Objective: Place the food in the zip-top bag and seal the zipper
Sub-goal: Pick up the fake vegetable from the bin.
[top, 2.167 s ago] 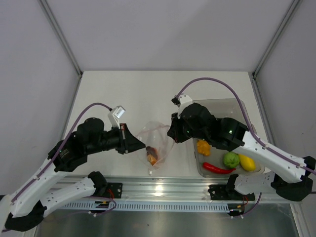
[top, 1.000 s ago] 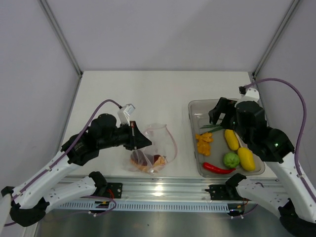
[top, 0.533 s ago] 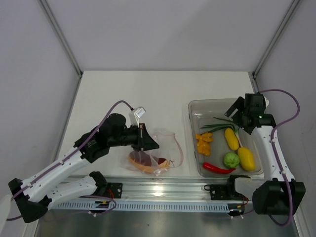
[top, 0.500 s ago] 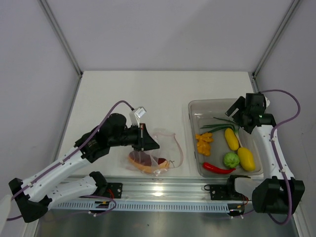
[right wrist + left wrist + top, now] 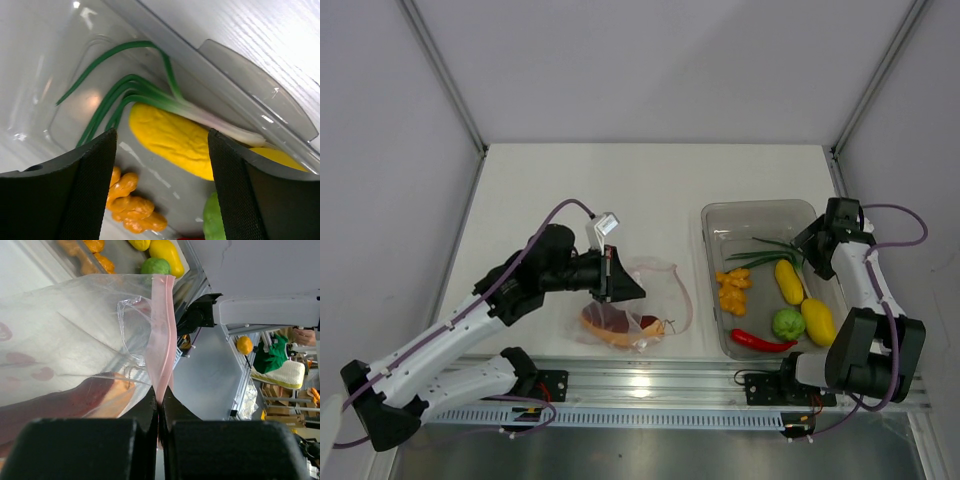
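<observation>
My left gripper [image 5: 626, 288] [image 5: 159, 401] is shut on the pink zipper [image 5: 161, 335] of the zip-top bag [image 5: 655, 300] [image 5: 70, 335], holding its mouth edge up. A reddish-brown curved piece [image 5: 610, 322] [image 5: 60, 405] lies inside the bag. The other food lies in a rigid clear bin [image 5: 750, 208]: yellow fruits [image 5: 788, 281] [image 5: 170, 140], a green round fruit [image 5: 787, 323], a red chili [image 5: 757, 340], orange chunks [image 5: 731, 290] [image 5: 132, 207] and green stalks [image 5: 765, 250] [image 5: 125, 92]. My right gripper [image 5: 812, 248] [image 5: 161, 150] hangs open over the bin's right rear, its fingers [image 5: 85, 190] either side of a yellow fruit below, touching nothing.
The bin stands at the table's right, near the front rail [image 5: 640, 385]. The bag lies front centre on the white table [image 5: 620, 190]. Grey walls close in the left, right and back.
The left gripper has carried the bag's mouth a little right. The right arm has swung from above the bin to its right rear edge, and its jaws have opened wide.
</observation>
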### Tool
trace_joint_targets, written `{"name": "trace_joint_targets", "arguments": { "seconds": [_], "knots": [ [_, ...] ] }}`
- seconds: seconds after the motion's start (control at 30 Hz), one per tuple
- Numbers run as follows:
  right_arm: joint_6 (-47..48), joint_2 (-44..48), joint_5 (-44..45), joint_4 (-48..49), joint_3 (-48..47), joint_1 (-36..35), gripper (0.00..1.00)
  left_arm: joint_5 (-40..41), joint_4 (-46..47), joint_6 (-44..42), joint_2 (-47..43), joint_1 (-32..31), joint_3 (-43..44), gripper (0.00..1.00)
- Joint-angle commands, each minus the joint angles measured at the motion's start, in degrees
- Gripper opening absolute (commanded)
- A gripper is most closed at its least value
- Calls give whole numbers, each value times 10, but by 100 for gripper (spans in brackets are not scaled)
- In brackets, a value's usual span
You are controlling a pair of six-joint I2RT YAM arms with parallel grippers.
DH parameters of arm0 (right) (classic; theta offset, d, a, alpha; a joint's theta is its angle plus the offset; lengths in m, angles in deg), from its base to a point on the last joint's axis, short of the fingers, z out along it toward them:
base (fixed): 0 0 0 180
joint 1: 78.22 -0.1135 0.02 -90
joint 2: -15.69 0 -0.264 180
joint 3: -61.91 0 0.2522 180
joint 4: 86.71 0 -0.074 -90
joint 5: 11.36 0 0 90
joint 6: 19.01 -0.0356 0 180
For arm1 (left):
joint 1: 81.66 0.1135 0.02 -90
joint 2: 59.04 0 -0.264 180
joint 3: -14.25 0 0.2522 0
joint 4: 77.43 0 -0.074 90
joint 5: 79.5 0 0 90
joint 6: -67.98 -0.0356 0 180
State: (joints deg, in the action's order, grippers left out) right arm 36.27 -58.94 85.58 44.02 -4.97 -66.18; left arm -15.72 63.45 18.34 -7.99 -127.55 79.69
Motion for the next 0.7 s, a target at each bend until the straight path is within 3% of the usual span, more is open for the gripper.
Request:
{"name": "trace_joint_targets", "arguments": {
  "seconds": [0.0,0.67],
  "knots": [
    [16,-22,47,21,13,3,74,-44,44,-17,5,12,13,1],
    [29,-103,118,52,46,-12,64,-107,67,-19,1,69,-21,1]
  ]
}}
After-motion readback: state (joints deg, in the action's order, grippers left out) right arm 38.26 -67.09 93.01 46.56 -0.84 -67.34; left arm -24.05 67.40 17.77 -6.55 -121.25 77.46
